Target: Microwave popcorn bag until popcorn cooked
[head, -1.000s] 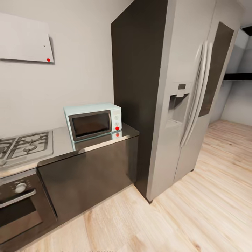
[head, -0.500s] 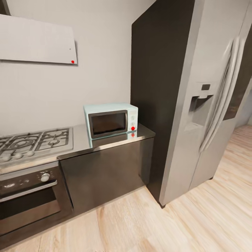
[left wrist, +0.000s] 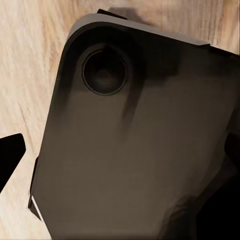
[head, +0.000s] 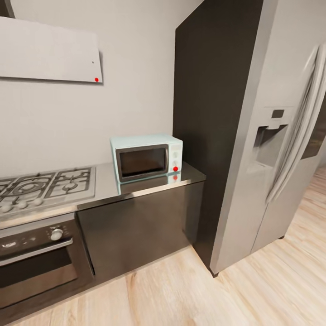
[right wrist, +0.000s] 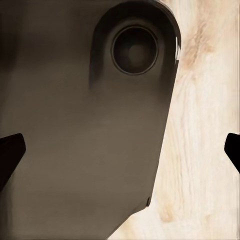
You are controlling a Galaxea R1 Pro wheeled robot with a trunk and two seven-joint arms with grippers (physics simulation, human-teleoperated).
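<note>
head view, microwave (head: 146, 157) beside fridge (head: 253, 136)

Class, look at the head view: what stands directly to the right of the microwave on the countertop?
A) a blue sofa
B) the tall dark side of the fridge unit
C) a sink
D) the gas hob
B: the microwave sits at the countertop's right end, beside the tall dark panel; the gas hob lies to its left.

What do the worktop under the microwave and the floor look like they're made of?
The glossy grey worktop looks like polished steel: it mirrors the pale blue boxy microwave standing on it. The pale floor looks like matte wood planks, with visible grain and seams, though it may be laminate.
</note>
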